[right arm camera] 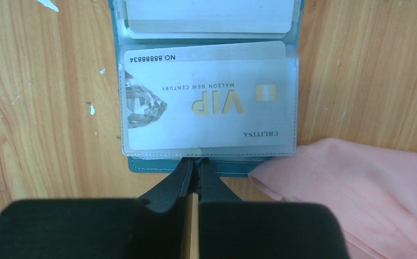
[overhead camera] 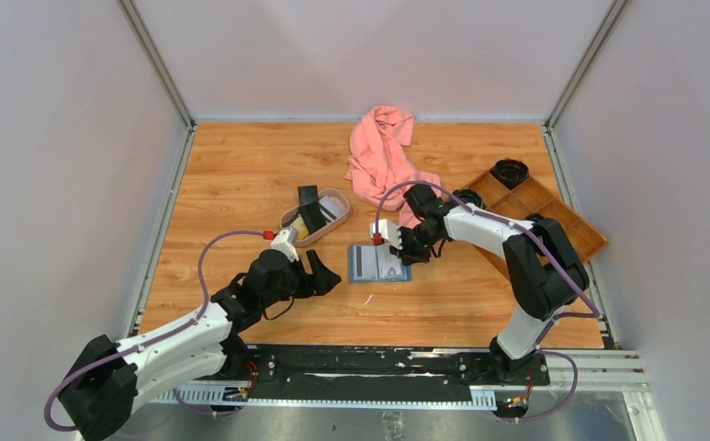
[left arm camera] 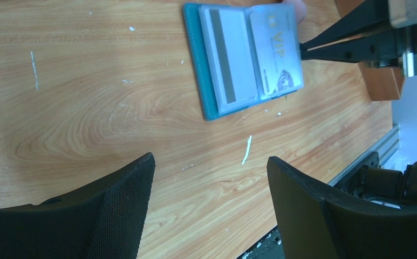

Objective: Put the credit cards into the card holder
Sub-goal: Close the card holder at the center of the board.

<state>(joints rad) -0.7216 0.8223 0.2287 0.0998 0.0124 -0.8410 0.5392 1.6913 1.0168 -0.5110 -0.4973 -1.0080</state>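
The teal card holder (overhead camera: 369, 265) lies open on the table. A pale VIP credit card (right arm camera: 206, 105) sits in its near clear pocket, and a grey card with a dark stripe (left arm camera: 227, 54) in the other. My right gripper (right arm camera: 195, 163) is shut, its tips against the holder's near edge (right arm camera: 152, 164) with nothing visible between them. The left gripper (left arm camera: 211, 159) hovers open over bare wood, short of the holder (left arm camera: 203, 81). More credit cards (overhead camera: 310, 209), black ones and a gold one, stand in the oval tray.
The oval beige tray (overhead camera: 340, 207) sits left of the holder. A pink cloth (overhead camera: 383, 156) lies behind it, one corner (right arm camera: 357, 183) right beside the right gripper. A brown wooden compartment tray (overhead camera: 535, 207) is at the right edge.
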